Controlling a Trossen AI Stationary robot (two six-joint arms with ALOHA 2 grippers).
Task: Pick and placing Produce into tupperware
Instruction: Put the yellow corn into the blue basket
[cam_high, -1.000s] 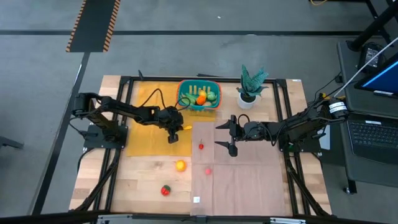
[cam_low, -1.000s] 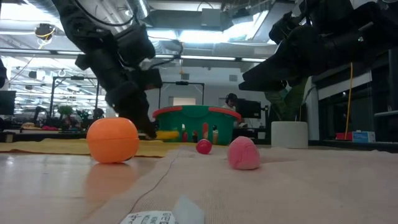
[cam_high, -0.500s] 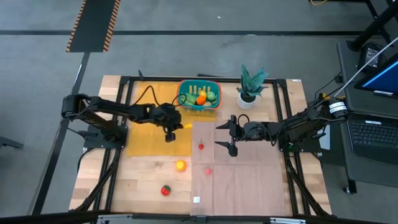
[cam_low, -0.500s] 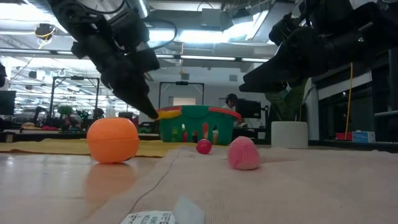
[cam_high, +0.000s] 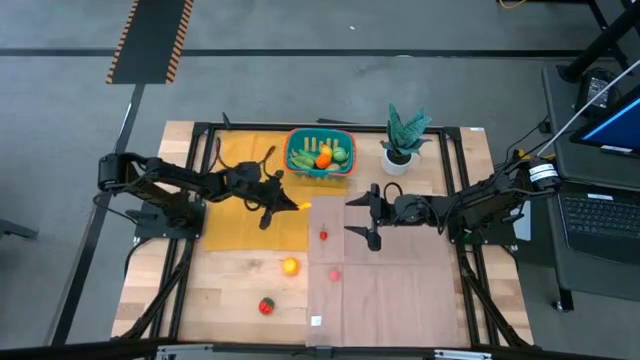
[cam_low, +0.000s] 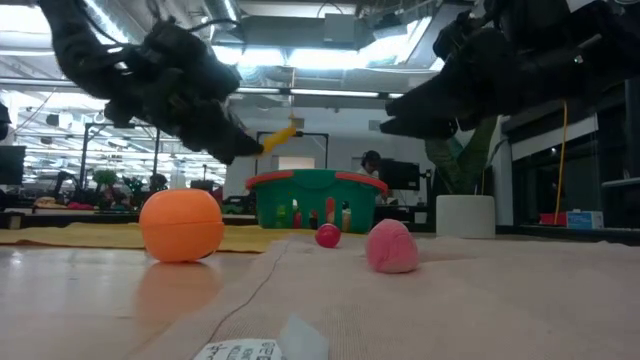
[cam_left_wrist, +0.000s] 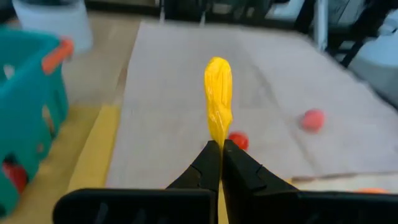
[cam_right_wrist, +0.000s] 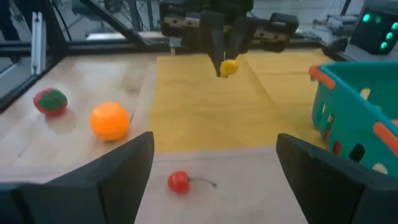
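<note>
Wooden tabletop (cam_high: 230, 290), with a yellow mat (cam_high: 232, 225) on the left part and a pale cloth (cam_high: 400, 290) over the right, fills the space between the two dark arms, and a busy workshop runs off behind it. At the back edge sits the teal basket (cam_high: 320, 155) with its orange-red rim, already holding a few pieces of produce, and just to its right stands a potted plant (cam_high: 402, 140). From where I stand the left gripper (cam_high: 277, 204) hangs above the mat's right edge, in front of the basket and a little to its left, its fingers pinched together on a slim yellow fruit (cam_left_wrist: 218, 99) that sticks out past the tips and is lifted clear of the table (cam_low: 281, 135). The right gripper (cam_high: 358, 217) waits over the cloth near the middle of the table, its fingers (cam_right_wrist: 93, 180) spread wide with nothing between them. Loose on the table are a small red cherry (cam_high: 323, 235) on the cloth in front of the right gripper, a pink piece (cam_high: 335, 273) nearer the front, an orange (cam_high: 289, 266) on the bare wood just left of the cloth, and a red-and-green piece (cam_high: 266, 306) nearest the front edge. A small white tag (cam_high: 316, 321) lies near the cloth's front corner.
</note>
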